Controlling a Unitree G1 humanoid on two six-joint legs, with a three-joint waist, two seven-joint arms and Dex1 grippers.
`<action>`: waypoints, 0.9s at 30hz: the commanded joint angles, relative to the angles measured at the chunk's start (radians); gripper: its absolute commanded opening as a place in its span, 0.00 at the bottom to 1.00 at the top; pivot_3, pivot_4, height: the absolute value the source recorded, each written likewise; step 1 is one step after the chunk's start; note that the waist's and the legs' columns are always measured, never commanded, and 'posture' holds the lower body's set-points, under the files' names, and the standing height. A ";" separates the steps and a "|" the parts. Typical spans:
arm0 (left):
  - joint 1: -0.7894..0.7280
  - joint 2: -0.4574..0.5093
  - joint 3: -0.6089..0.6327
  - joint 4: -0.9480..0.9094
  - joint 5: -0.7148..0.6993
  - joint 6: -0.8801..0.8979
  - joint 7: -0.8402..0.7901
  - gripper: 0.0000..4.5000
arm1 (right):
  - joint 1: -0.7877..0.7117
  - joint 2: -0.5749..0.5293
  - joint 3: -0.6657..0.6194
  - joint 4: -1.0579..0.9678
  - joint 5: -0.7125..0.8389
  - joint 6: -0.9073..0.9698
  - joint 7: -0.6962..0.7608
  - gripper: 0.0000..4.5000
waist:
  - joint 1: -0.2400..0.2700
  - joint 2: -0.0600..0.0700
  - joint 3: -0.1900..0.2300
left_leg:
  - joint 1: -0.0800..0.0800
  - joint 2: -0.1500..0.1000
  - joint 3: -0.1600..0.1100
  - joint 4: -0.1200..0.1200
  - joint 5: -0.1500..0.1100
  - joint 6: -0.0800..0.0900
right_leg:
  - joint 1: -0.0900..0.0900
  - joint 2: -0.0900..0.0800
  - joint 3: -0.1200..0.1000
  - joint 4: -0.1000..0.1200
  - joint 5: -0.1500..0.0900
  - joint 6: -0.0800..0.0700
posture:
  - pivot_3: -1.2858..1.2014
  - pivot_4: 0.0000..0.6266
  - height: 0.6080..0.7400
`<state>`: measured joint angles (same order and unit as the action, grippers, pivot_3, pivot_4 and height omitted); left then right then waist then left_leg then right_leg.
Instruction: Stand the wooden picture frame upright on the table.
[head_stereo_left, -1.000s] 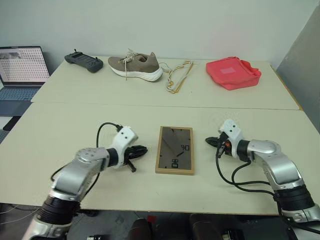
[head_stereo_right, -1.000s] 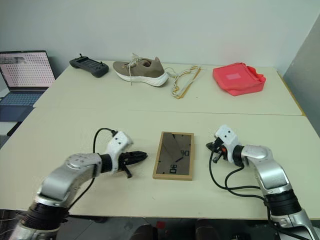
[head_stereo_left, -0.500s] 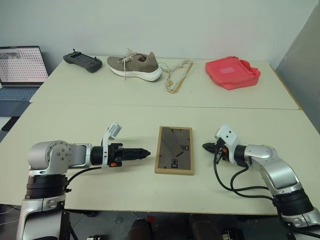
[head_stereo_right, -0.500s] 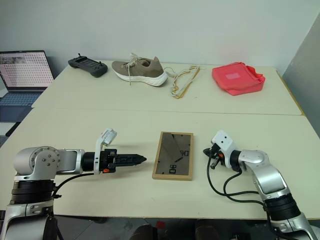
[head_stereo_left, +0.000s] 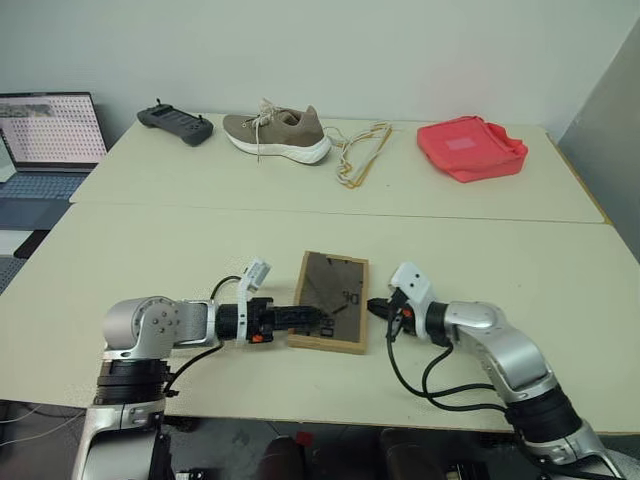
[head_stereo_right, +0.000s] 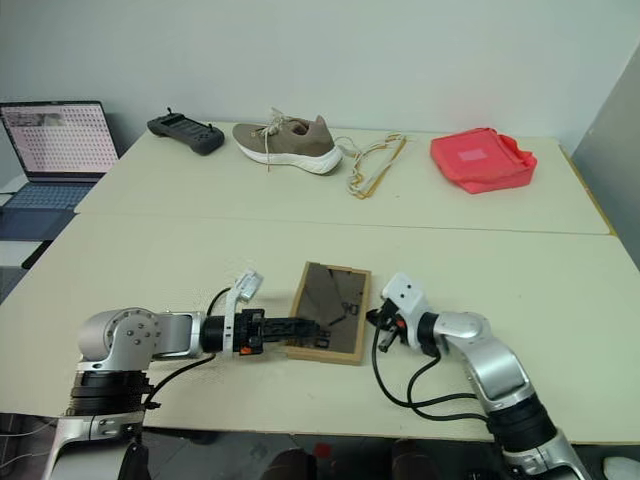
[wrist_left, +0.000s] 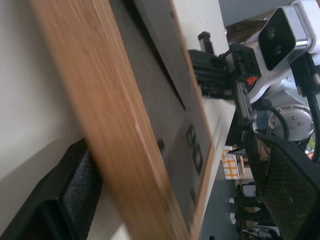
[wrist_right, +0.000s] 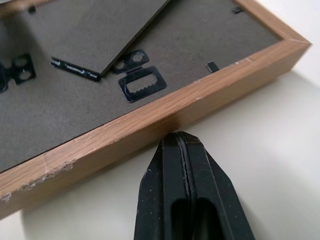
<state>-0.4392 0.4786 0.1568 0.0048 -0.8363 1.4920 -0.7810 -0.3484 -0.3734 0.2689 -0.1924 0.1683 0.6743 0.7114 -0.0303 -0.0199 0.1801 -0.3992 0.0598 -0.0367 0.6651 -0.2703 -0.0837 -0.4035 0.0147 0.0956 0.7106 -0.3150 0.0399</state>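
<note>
table (head_stereo_left: 150, 250) | wooden picture frame (head_stereo_left: 332, 300) lying back-up | left gripper (head_stereo_left: 318, 320) spread across frame edge | right gripper (head_stereo_left: 374, 309) closed

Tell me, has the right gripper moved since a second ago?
Yes. The right gripper has closed in toward the robot's left, from well clear of the wooden picture frame to its fingertips at the frame's right edge.

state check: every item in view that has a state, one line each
wooden picture frame: back side up, not yet upright, left edge between the left tool's fingers
left tool: open, straddling the frame's edge
right tool: shut, tips at the frame's right edge
laptop: open, screen lit
shoe: upright, laces loose
</note>
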 joint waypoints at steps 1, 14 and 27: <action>0.053 -0.044 -0.031 -0.066 -0.046 0.064 0.024 0.99 | -0.032 0.003 -0.015 -0.022 0.001 -0.007 -0.022 0.00 | 0.002 0.000 0.000 | 0.000 0.000 0.000 0.000 0.000 0.000 | 0.000 0.000 0.000 0.000 0.000 0.000 | 0.52 0.24 1.00; 0.021 -0.031 0.141 -0.073 -0.090 0.112 0.080 0.49 | -0.013 -0.039 -0.050 0.033 -0.001 -0.045 -0.040 0.00 | -0.006 0.000 0.000 | 0.000 0.001 -0.001 -0.001 0.000 0.000 | -0.001 0.002 0.000 0.000 0.000 0.000 | 0.52 0.24 1.00; -0.066 0.050 0.115 -0.133 -0.119 0.027 0.029 0.28 | -0.219 -0.098 -0.292 -0.045 0.254 0.134 0.041 0.15 | -0.004 -0.002 0.001 | 0.000 0.001 -0.001 -0.001 0.000 0.000 | -0.001 0.002 0.000 0.000 0.000 0.000 | 0.52 0.24 1.00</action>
<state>-0.4454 0.5097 0.2625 -0.0887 -0.9065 1.5583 -0.7040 -0.5073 -0.4682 0.0398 -0.1616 0.3024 0.7313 0.7064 -0.0348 -0.0216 0.1816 -0.3997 0.0608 -0.0380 0.6642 -0.2703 -0.0837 -0.4048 0.0163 0.0947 0.7108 -0.3150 0.0398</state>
